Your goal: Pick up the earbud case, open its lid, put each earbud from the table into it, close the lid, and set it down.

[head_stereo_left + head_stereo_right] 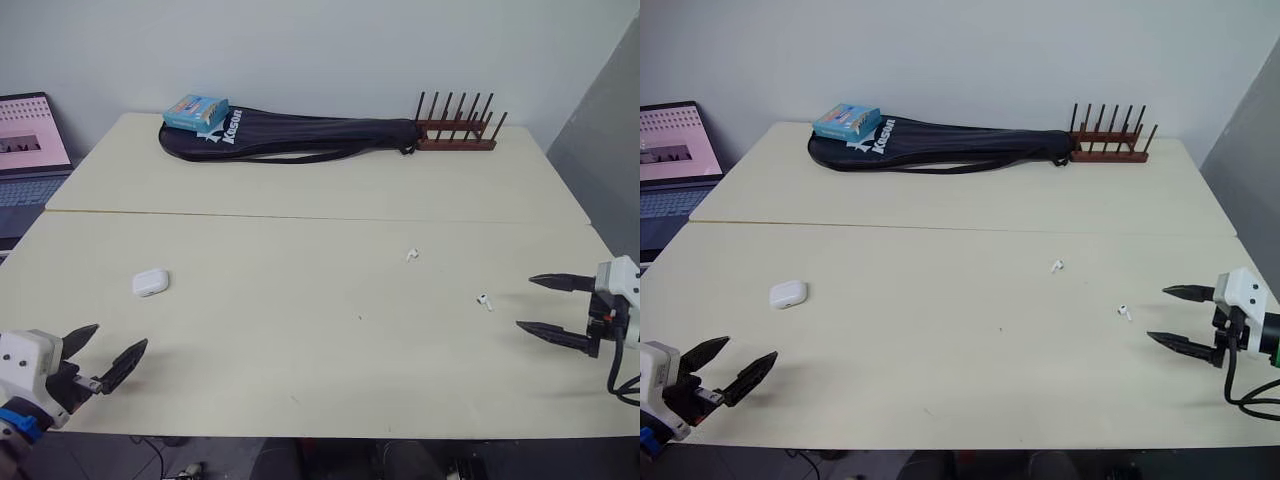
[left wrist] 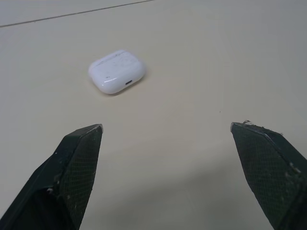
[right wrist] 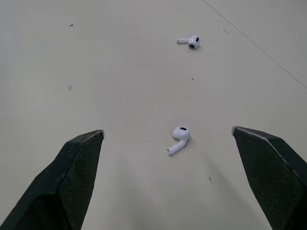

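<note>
Earbud case (image 1: 150,282) lies shut on the cream table (image 1: 300,380), toward its left side. The left gripper (image 1: 120,335) hovers near the case, fingers spread, holding nothing. The right gripper (image 1: 525,303) gapes empty too, just beside the nearer earbud (image 1: 485,301). The farther earbud (image 1: 411,255) lies apart, toward the table's middle.

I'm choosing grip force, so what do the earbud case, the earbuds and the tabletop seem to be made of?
Earbud case: likely hard plastic, glossy white, since its rounded shell carries soft reflections.
Earbuds: apparently the same smooth white plastic, each with a small dark opening.
Tabletop: pale beige and matte, probably laminate, with an even colour, no visible grain and a few small marks.
</note>
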